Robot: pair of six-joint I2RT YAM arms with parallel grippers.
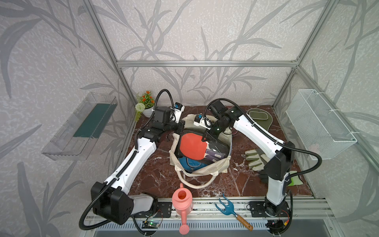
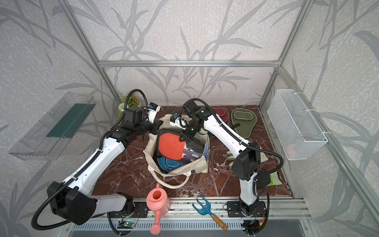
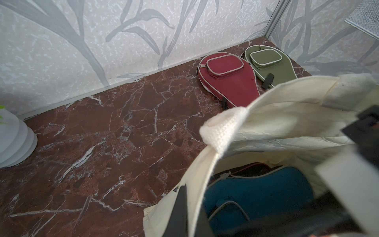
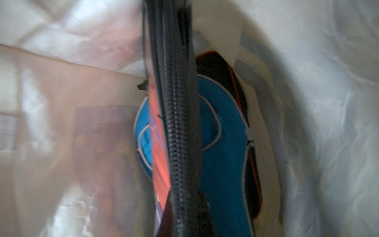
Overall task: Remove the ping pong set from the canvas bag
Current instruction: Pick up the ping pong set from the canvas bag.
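Right gripper (image 1: 205, 139) pinches case (image 1: 216, 146) (left (image 1: 181, 128): bag (image 1: 205, 174)).

canvas bag (image 3: 276, 127) matt creased cloth, table (image 3: 102, 153) glossy marble-look, case (image 1: 219, 146) prob. glossy plastic

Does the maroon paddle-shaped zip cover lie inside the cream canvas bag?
No, the maroon cover lies on the marble table beside the olive zip cover, outside the canvas bag.

left arm (image 1: 141, 152), right arm (image 1: 259, 134): white shells, black joints | black ribbed cable hoses (image 1: 164, 92) | green base light (image 1: 217, 129)
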